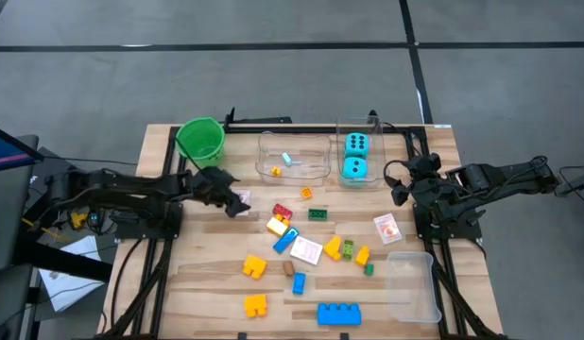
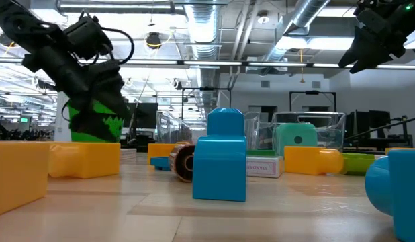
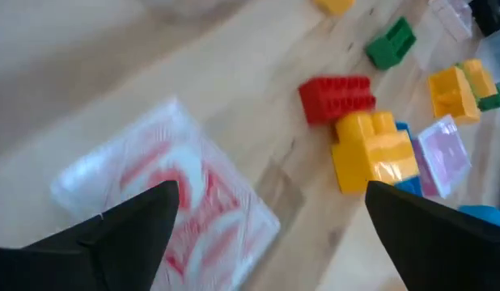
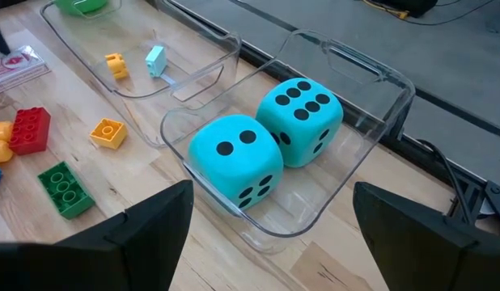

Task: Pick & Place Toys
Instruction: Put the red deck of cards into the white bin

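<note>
I am looking at the toys lying scattered over the middle of the wooden worktop (image 1: 197, 283): a red block (image 1: 283, 211), a green block (image 1: 317, 213), yellow blocks (image 1: 253, 267) and a long blue block (image 1: 338, 314) near the front edge. A pink-and-white card (image 1: 306, 250) is lying among them, and a second card (image 1: 387, 227) is sitting apart toward the right side. The two cyan dice (image 1: 355, 157) are resting side by side in a clear tub (image 1: 375, 125) at the back, touching each other. Just beside it a second clear tub (image 1: 294, 170) is holding a small pale blue piece (image 1: 285, 159) and a small yellow piece (image 1: 275, 171). A third clear tub (image 1: 412, 285) is standing at the front right, and a green bucket (image 1: 200, 139) is sitting at the back left.

My left end effector (image 1: 237, 203) is hovering low over another pink-and-white card (image 3: 165, 198) just left of the red block, its fingers (image 3: 129, 230) standing wide apart and gripping nothing. My right end effector (image 1: 398, 184) is waiting near the tub with the dice, its fingers (image 4: 145, 234) also spread apart and empty.
</note>
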